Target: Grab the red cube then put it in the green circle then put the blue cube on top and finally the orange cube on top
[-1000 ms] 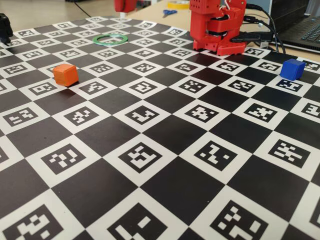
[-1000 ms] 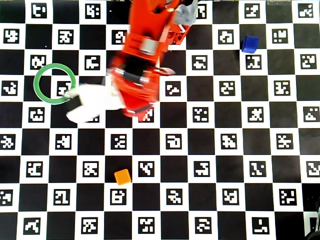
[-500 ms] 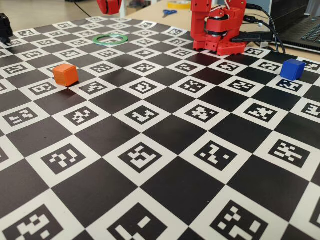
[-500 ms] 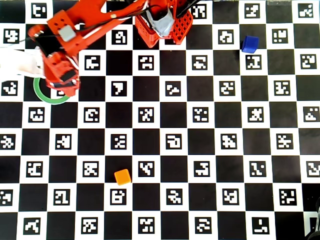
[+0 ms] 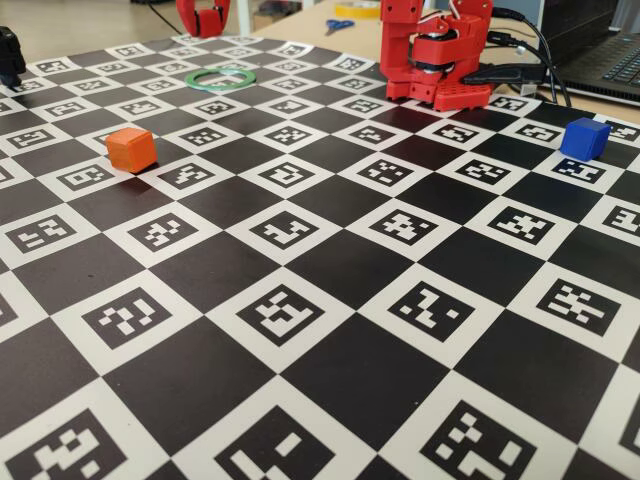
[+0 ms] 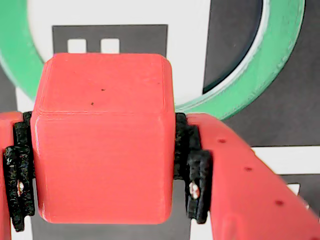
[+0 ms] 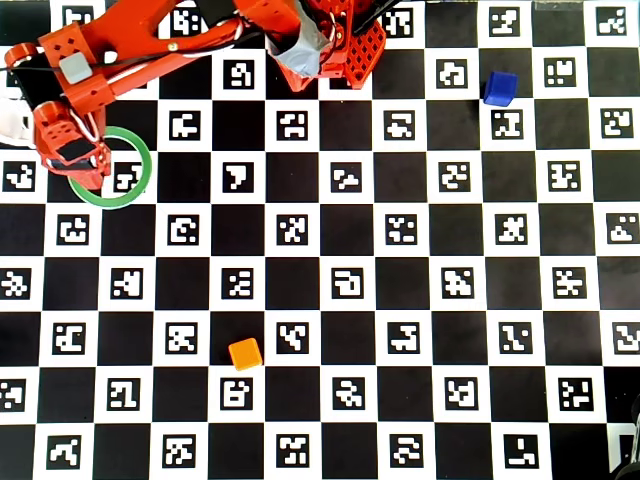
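Note:
In the wrist view my gripper is shut on the red cube, with black pads pressed on both its sides. The cube hangs above the green circle, over the ring's near-left part. In the overhead view the gripper is over the left side of the green circle and hides the red cube. In the fixed view the gripper is raised behind the green circle. The orange cube and the blue cube sit on the board, far from the gripper.
A black-and-white checkerboard mat with square markers covers the table. The red arm base stands at the far edge, with cables and a laptop behind it. Blue-handled scissors lie beyond the mat.

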